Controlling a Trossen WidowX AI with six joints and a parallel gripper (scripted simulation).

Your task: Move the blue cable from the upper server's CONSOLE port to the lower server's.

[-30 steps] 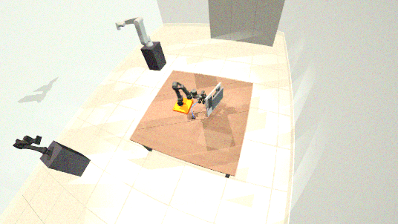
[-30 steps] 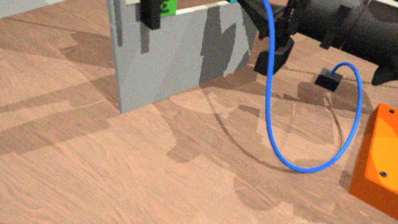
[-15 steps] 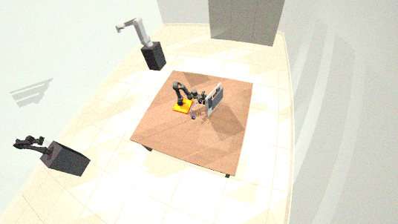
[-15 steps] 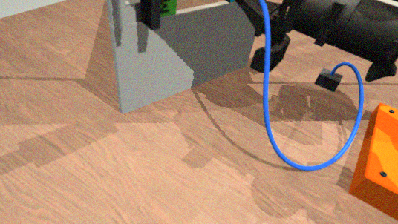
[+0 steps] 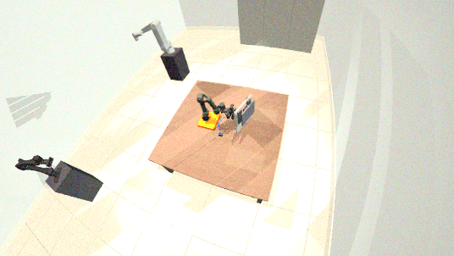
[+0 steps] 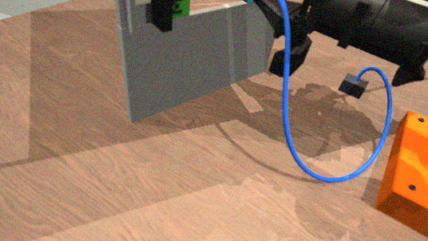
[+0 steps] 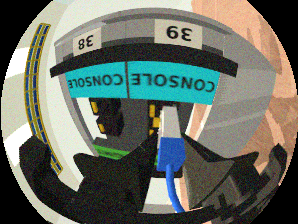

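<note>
In the wrist view my gripper [image 7: 168, 136] [image 5: 232, 111] is shut on the plug, which has a blue body [image 7: 171, 148] and a pale grey front [image 7: 170, 120]. The plug's front overlaps the dark port opening below the turquoise CONSOLE label [image 7: 172, 85] of the unit marked 39. How far it is inside cannot be told. Beside it, the unit marked 38 has its own CONSOLE label [image 7: 96, 81] and dark sockets [image 7: 109, 125] with yellow parts and no plug. The blue cable [image 6: 285, 100] [image 7: 172, 190] hangs from the plug in a loop.
The grey server panel [image 6: 180, 60] [image 5: 248, 114] stands upright on the wooden table [image 5: 203, 163] [image 6: 120, 187]. The cable's far end meets a small dark block [image 6: 353, 85]. The arm stands on an orange base [image 5: 208, 121] [image 6: 411, 160]. A green label [image 6: 181, 8] shows on the panel.
</note>
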